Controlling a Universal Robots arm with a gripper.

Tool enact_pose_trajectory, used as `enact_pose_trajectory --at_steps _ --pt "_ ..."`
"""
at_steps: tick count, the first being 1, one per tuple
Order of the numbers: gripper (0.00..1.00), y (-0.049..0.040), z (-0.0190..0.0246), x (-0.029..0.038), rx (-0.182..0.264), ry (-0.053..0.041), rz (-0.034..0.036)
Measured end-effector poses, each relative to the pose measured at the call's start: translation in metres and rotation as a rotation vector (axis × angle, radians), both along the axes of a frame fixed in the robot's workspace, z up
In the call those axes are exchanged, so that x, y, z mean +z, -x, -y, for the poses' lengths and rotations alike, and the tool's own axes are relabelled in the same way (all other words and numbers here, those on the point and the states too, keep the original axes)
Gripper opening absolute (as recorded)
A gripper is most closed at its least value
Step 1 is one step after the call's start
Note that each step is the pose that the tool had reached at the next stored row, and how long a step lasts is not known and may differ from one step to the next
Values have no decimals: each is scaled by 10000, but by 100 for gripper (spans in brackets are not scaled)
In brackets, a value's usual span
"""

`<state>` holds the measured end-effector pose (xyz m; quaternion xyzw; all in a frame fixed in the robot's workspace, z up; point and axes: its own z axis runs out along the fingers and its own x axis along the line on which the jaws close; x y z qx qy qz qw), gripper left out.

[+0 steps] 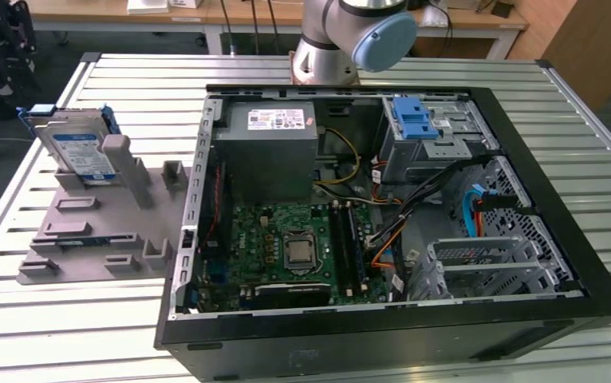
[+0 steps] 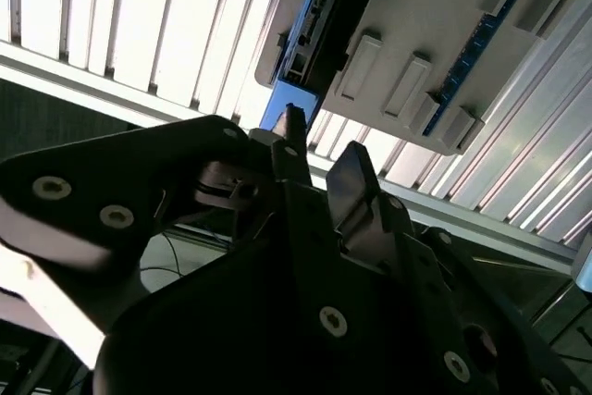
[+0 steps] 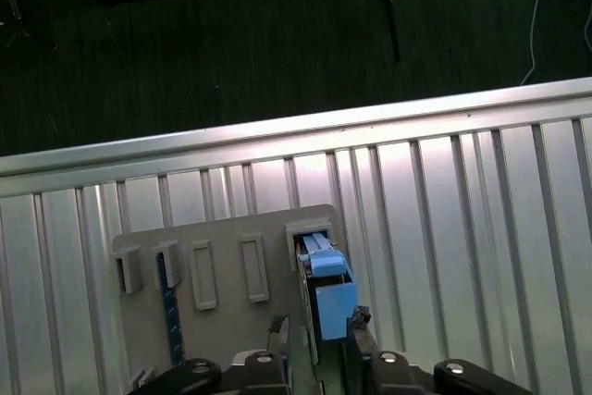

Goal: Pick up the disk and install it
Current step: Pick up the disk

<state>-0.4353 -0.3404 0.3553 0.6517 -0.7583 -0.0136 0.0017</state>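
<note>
The disk (image 1: 76, 148) stands upright on its edge in a slot of the grey holder plate (image 1: 92, 231), at the exterior view's left, on the slatted metal table. It is silver with a blue-and-white label and a blue frame. In the first wrist view I look down on its blue top edge (image 3: 326, 289), and my gripper (image 3: 319, 326) is open well above it, one fingertip showing on each side of it. In the second wrist view the dark fingers (image 2: 351, 173) stand apart with nothing between them, with the disk's edge (image 2: 310, 16) beyond.
An open black computer case (image 1: 561, 199) lies at the exterior view's right, beside the holder. Inside are a grey power supply (image 1: 268, 152), a motherboard (image 1: 295, 247) and a drive bay with a blue clip (image 1: 417, 120). The arm's base (image 1: 333, 48) stands behind the case. The table edge (image 3: 277, 141) runs past the holder.
</note>
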Motion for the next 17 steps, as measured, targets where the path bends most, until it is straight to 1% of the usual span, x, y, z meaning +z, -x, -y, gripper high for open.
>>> enact_pose_trajectory --at_steps 1,4,5,6,7,8,15,17 --pt "35 0 0 0 0 -1 0" --pt "53 0 0 -1 0 0 0" --pt "53 0 0 -2 0 0 -1" --pt "58 0 0 -9 0 -1 3" --pt "58 0 0 -19 0 -2 3" --pt "64 0 0 -31 0 -1 1" --pt "64 0 -4 -141 0 -2 1" --pt "64 0 -4 -145 0 -1 -2"
